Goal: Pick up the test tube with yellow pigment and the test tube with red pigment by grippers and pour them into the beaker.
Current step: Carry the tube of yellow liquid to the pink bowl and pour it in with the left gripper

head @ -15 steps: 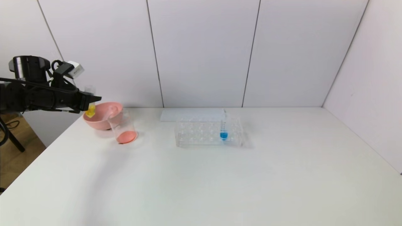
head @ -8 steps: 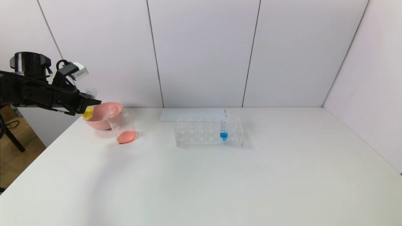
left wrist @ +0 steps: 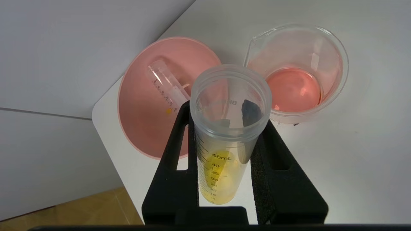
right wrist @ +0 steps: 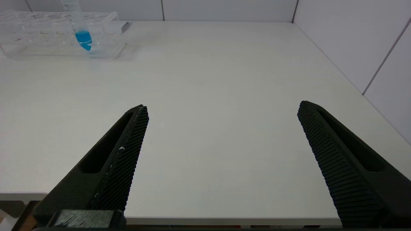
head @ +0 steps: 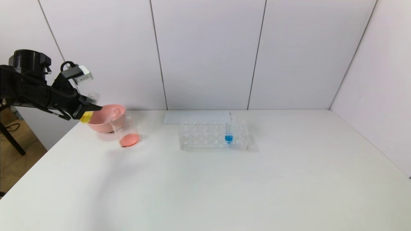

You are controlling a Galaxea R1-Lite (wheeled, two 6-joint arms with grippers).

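Fingers of the left gripper (head: 88, 110) clamp the test tube with yellow pigment (head: 86, 116) at the table's (head: 224, 179) far-left corner, left of the beaker (head: 126, 130). Left wrist: tube mouth tilts between beaker (left wrist: 297, 72) and pink bowl (left wrist: 144, 128). Right wrist: right gripper (right wrist: 221, 141) spread wide, holding nothing, over bare tabletop.

We're looking at bright, even, diffuse light from overhead on the white table (head: 224, 186), with only faint soft shadows beside the beaker (head: 126, 131) and the clear rack (head: 205, 136), no harsh glare, a mild softness across the head view, and crisp detail up close in both wrist views.
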